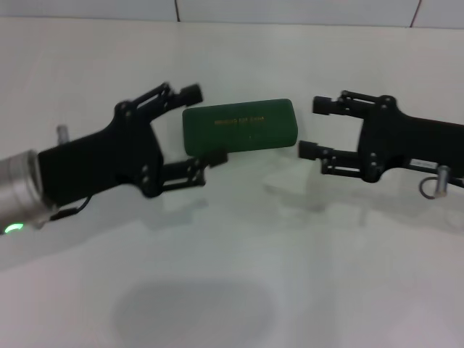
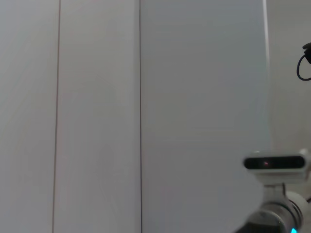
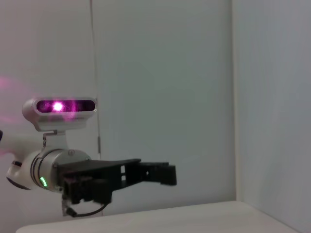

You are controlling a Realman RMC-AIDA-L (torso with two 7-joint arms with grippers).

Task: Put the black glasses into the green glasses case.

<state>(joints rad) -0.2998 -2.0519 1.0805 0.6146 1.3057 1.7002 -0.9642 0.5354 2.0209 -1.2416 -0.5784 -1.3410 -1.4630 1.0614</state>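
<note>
The green glasses case (image 1: 239,125) lies shut on the white table, gold lettering on its lid. The black glasses are not in view in any frame. My left gripper (image 1: 204,125) is open, its fingers reaching in from the left, one past the case's far left corner and one by its near left corner. My right gripper (image 1: 312,127) is open just right of the case, apart from it. The left gripper also shows side-on in the right wrist view (image 3: 163,174). Both grippers are clear of the table, but how high either is above it I cannot tell.
The white table (image 1: 239,275) runs to a tiled wall (image 1: 290,11) at the back. Both wrist views face white wall panels and show the other arm's wrist camera (image 3: 58,107) (image 2: 274,163).
</note>
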